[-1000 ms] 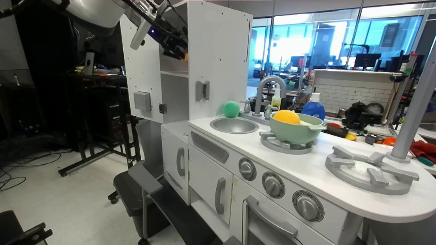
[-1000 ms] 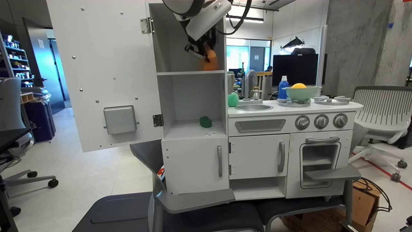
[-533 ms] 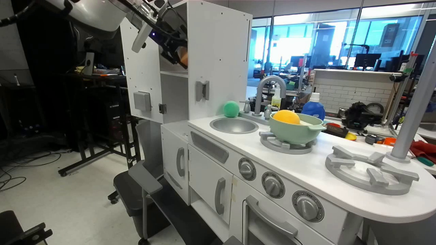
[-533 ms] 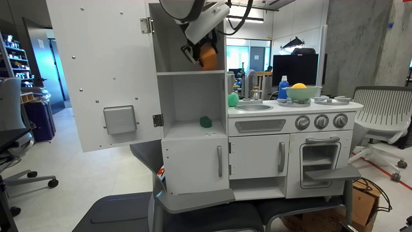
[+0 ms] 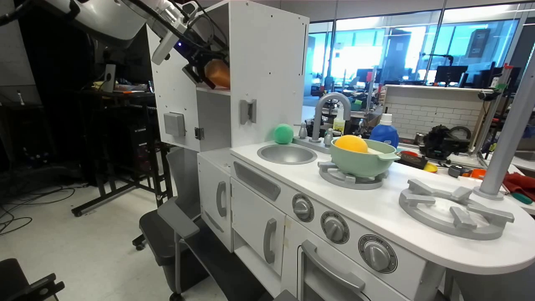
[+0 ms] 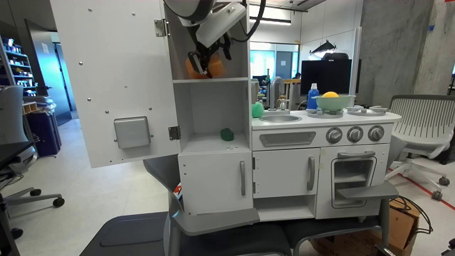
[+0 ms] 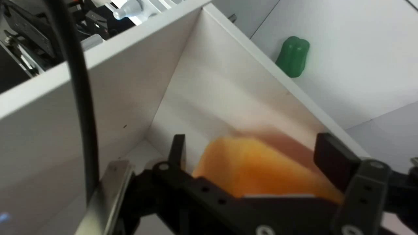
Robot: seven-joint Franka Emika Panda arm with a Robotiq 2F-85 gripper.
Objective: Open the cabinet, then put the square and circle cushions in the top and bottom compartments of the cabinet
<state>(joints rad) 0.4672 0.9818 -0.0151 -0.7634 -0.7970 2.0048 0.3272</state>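
Observation:
An orange cushion (image 6: 215, 68) is in the top compartment (image 6: 177, 46) of the white cabinet; from its outline I cannot tell square from circle. My gripper (image 7: 249, 143) reaches in over it with jaws spread wide. In the wrist view the cushion (image 7: 248, 166) lies between the fingers, with a gap beside the left fingertip; contact on the right is unclear. In an exterior view the cushion (image 5: 218, 74) shows at the compartment's front. The cabinet door (image 6: 117, 74) is swung fully open. A green pepper (image 6: 227, 134) lies in the bottom compartment (image 6: 217, 106). The second cushion is out of view.
The shelf edge (image 6: 209, 81) and the cabinet's side wall (image 5: 267, 54) bound the space round the gripper. Beside the cabinet, a green ball (image 5: 284, 133) rests by the sink (image 5: 287, 154). A green pot (image 5: 361, 161) with a yellow ball stands on a burner.
The jaws have spread apart. In an exterior view gripper and cushion have shifted left inside the top compartment, and more of the orange cushion shows. The door has stayed still.

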